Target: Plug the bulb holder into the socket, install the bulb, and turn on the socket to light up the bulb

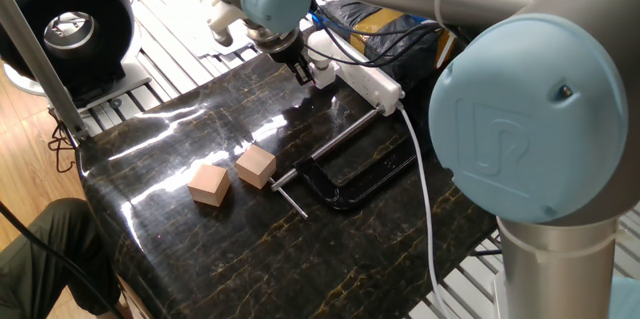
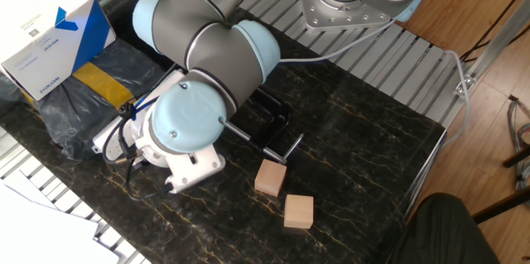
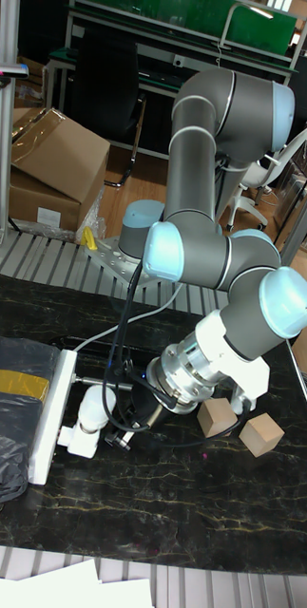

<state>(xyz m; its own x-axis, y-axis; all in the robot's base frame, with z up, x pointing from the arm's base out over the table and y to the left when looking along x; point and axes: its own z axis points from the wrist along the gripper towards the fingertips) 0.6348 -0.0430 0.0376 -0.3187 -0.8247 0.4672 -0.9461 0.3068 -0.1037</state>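
Note:
The socket is a long white strip lying at the table's back edge, with its thick white cable running forward. At its far end sits the white bulb holder, and the white globe of the bulb rises from it. My gripper reaches in from the side with its black fingers against the holder, shut but not gripping it. In the other fixed view my wrist hides all of this except the strip's end.
Two tan wooden cubes lie near the table's middle. A black C-clamp lies in front of the strip. A dark bag with a yellow band and a white box sit behind the strip.

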